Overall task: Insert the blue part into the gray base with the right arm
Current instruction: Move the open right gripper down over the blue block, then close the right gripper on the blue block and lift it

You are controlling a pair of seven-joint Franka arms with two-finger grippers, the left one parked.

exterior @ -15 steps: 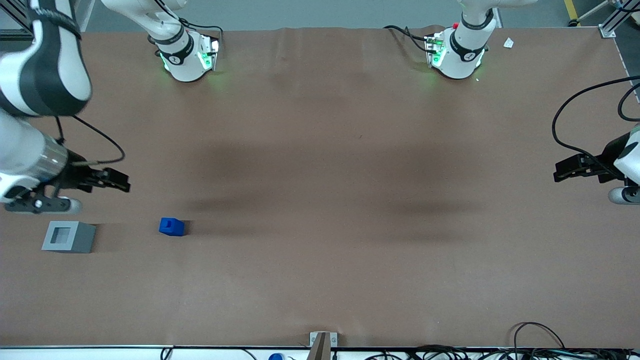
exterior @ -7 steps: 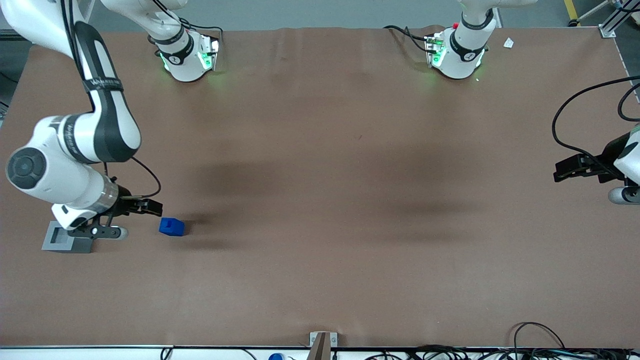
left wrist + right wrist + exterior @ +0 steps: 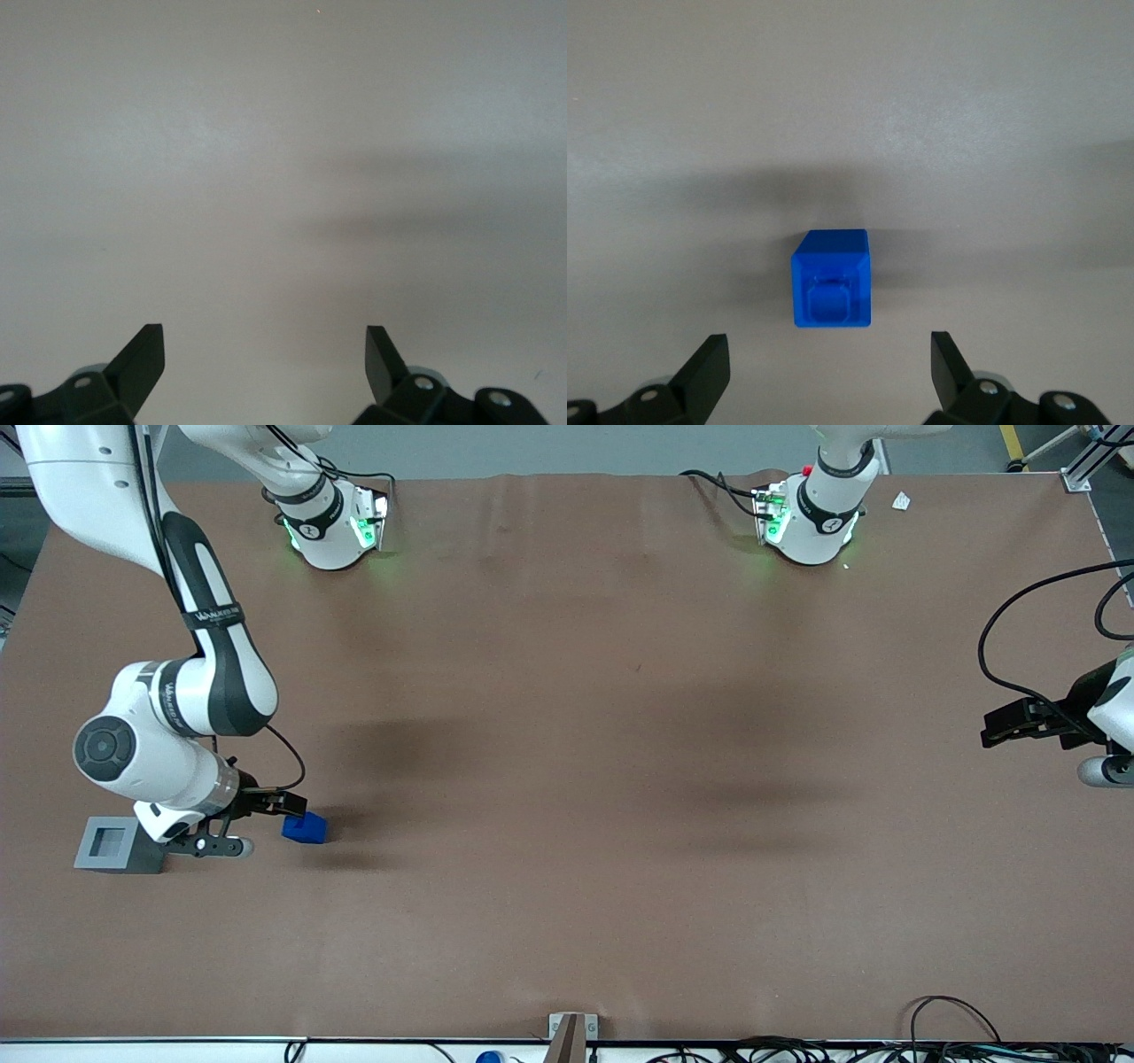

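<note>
The blue part [image 3: 305, 828] is a small bright blue block lying on the brown table; in the right wrist view it [image 3: 831, 279] lies just ahead of the fingertips, centred between them and apart from both. The right arm's gripper [image 3: 292, 805] is open and empty, still well above the table and the blue part; it also shows in the right wrist view [image 3: 828, 354]. The gray base [image 3: 113, 845], a light gray square block with a square recess on top, stands beside the gripper's wrist, toward the working arm's end of the table.
The green-lit bases of two other arms stand at the table edge farthest from the front camera. A small bracket [image 3: 571, 1029] sits at the nearest table edge, with cables [image 3: 939, 1036] along it.
The right arm has swung from above the gray base toward the blue part and come down, but its open gripper is still well above the blue part. The gray base and blue part have not moved.
</note>
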